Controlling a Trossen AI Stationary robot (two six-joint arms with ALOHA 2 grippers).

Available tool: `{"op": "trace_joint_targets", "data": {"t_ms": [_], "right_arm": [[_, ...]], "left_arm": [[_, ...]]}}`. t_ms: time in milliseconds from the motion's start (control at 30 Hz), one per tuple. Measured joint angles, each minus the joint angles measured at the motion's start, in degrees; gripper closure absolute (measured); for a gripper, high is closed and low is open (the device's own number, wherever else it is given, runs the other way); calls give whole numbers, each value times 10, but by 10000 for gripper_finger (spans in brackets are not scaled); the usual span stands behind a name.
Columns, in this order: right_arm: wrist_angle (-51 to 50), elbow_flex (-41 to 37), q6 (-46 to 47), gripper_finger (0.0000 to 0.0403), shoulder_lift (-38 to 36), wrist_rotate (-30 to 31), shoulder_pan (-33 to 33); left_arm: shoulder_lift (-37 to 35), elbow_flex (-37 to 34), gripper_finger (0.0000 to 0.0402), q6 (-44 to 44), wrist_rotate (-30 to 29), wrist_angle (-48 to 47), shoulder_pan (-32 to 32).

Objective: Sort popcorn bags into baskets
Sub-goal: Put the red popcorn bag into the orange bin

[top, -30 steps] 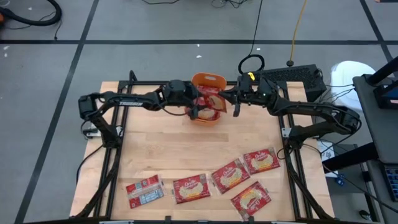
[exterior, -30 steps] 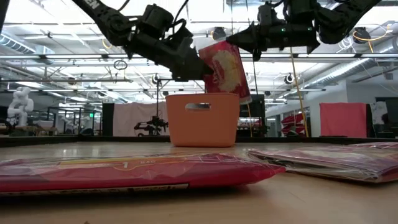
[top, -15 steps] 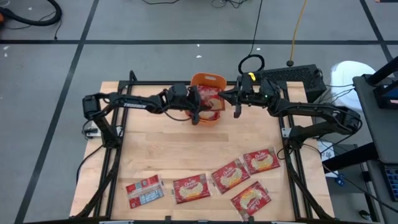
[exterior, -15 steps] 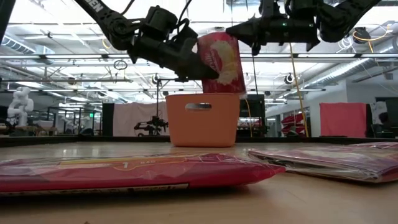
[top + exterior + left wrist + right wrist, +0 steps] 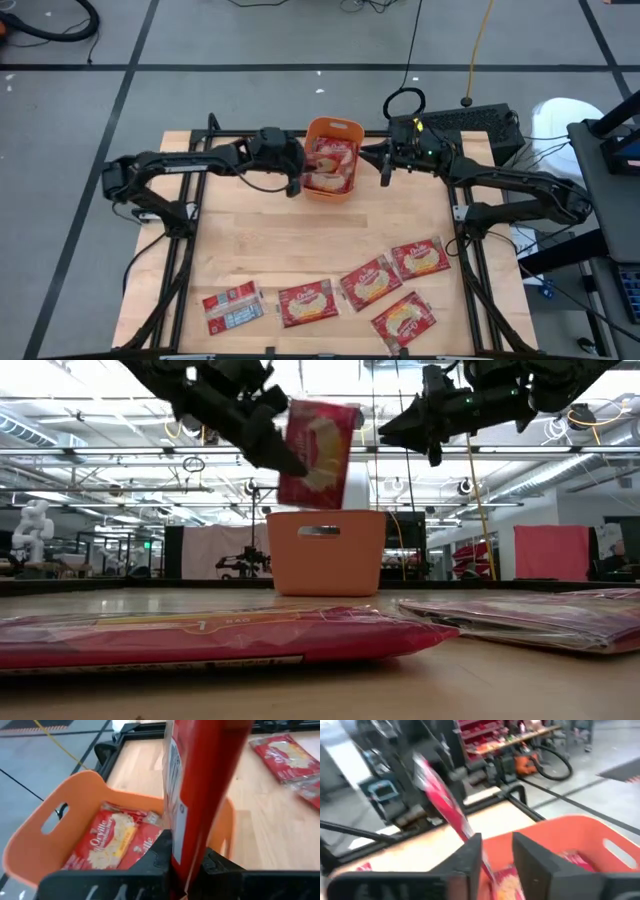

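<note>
A light wooden table (image 5: 300, 240) is standing on a grey floor (image 5: 250, 40) that dark lines are crossing into large squares. A black keyboard (image 5: 470, 122) is lying just beyond the table's far right corner, with a yellow cable (image 5: 480, 40) trailing past it. Seen from table height, a bright ceiling with long beams (image 5: 100, 455) is spreading overhead, a white humanoid figure (image 5: 35, 525) is standing far off, and a red panel (image 5: 550, 550) is hanging opposite.

A robotics lab: humanoid robot (image 5: 35, 525), ceiling trusses (image 5: 120, 455), red partitions (image 5: 550, 552).
</note>
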Motion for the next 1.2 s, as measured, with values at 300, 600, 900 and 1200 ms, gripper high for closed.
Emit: {"op": "trace_joint_targets", "data": {"t_ms": [300, 600, 900, 1200], "right_arm": [[-119, 93, -93, 203, -5, 108, 88], [-224, 225, -172, 197, 82, 130, 144], [-270, 350, -265, 198, 202, 189, 167], [-271, 375, -283, 249, 262, 175, 162]], "left_arm": [[-10, 136, 379, 53, -25, -273, 1], [-1, 195, 377, 79, -41, -369, -11], [-1, 197, 376, 75, -75, -373, -18], [-1, 197, 376, 77, -76, -376, -18]]}}
